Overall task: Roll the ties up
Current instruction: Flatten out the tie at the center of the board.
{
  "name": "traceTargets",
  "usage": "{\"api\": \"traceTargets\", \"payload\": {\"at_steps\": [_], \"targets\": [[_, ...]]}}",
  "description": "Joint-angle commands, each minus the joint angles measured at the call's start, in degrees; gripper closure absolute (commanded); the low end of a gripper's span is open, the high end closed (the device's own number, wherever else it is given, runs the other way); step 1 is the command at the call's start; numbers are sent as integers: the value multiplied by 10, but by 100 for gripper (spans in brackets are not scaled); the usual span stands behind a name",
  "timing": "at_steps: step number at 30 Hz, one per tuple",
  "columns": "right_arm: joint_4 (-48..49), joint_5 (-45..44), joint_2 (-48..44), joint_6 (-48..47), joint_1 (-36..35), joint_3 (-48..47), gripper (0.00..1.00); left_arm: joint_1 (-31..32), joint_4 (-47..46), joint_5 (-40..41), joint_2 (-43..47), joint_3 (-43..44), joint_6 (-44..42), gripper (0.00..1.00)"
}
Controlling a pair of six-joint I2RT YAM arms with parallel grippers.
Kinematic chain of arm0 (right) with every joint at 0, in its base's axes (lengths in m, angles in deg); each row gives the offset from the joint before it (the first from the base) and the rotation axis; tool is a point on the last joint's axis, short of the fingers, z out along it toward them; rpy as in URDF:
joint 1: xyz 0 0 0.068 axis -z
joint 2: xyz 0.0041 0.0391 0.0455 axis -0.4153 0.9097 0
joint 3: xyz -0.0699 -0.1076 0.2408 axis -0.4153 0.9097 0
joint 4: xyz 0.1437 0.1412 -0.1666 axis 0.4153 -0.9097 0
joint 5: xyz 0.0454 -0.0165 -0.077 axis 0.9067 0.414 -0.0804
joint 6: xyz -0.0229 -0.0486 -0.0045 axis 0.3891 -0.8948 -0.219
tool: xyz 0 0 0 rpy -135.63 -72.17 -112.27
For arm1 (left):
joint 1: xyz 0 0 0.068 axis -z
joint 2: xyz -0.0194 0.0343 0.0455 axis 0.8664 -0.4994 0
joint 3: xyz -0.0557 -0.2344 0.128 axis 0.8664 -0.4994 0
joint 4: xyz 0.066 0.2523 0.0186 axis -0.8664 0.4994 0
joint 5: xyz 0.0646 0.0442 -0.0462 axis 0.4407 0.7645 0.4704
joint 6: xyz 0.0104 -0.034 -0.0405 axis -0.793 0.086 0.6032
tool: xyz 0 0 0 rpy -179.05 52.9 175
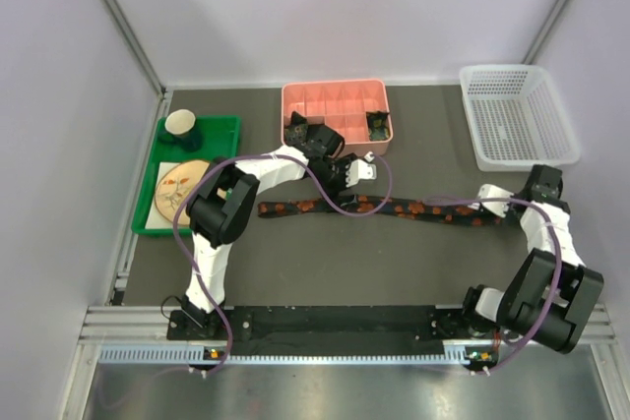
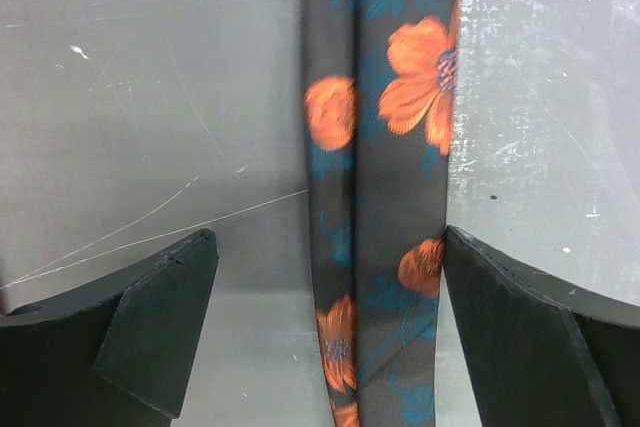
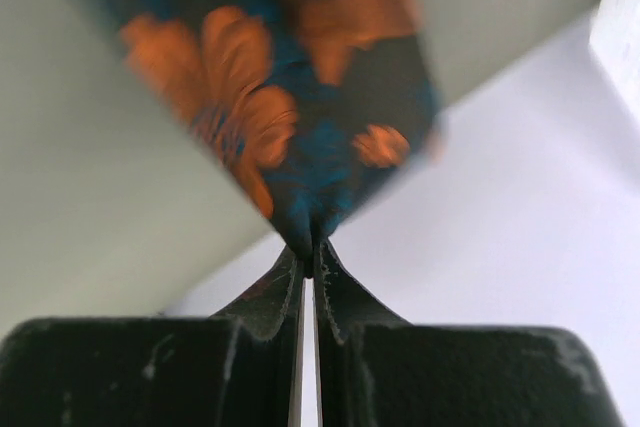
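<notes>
Dark counter [image 1: 325, 263], containers along the far edge. White mesh basket [image 1: 517, 115] far right. Green tray [image 1: 222, 127] far left, holding a dark cup [image 1: 183, 127] with a pale inside at its far end and a round tan plate [image 1: 182, 186] nearer. Pink divided tray [image 1: 335, 105] far centre. One right-hand compartment holds a small dark bundle [image 1: 377, 125], and a second dark lump sits at the tray's near left corner, partly behind the left arm. They could be rolled ties, but they are too small to be sure.

One tie [image 1: 295, 209], black with orange blotches, lies stretched left to right across mid-counter, between the two arms.

The top view gives the layout only. The left wrist view shows the print as orange flowers on blue leaves and a lengthwise fold line down the fabric [image 2: 385, 197]. The right wrist view shows the tie's tip [image 3: 300, 97], blurred, with the wall behind it.

Left end effector [image 1: 356, 172] hangs over the tie's middle stretch with its jaws spread wide. In its own view [image 2: 325, 247] the tie runs between the fingers, flat on the counter, off-centre toward the right-hand finger [image 2: 520, 327] and just beside it, well apart from the other.

Right end effector [image 1: 492, 206] is at the tie's right end, clenched. Its fingers [image 3: 270, 297] are pressed together and pinch the narrow tip of the fabric [image 3: 310, 257].
</notes>
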Motion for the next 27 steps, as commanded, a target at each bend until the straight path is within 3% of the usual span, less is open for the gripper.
{"api": "traceTargets", "payload": {"at_steps": [1,8,9,10,13,15,16,18,21,25,27], "targets": [[94,3,26,-81,53,-16,100,4,-6,-11,7,-10,11,3],[180,18,58,-149,60,5,100,6,-24,-29,37,-17,32,1],[187,14,62,-158,61,11,96,5,-22,-28,41,-16,36,1],[189,12,64,-174,64,13,74,4,-21,-26,46,-15,35,1],[135,35,46,-162,68,-5,32,-6,1,-3,63,-13,31,1],[27,60,10,-151,68,-47,23,-26,31,-7,72,-14,2,1],[-19,99,-2,-137,68,-63,12,-37,62,-2,74,-15,-10,1],[-157,147,-42,-128,61,-119,5,-44,93,7,80,-25,-52,1],[-227,246,-88,-70,26,-155,1,-61,130,12,94,-51,-89,1],[-159,368,-121,178,-33,-164,1,-74,144,20,95,-73,-113,1],[-129,393,-126,247,-57,-168,1,-74,143,38,82,-78,-116,1]]}}
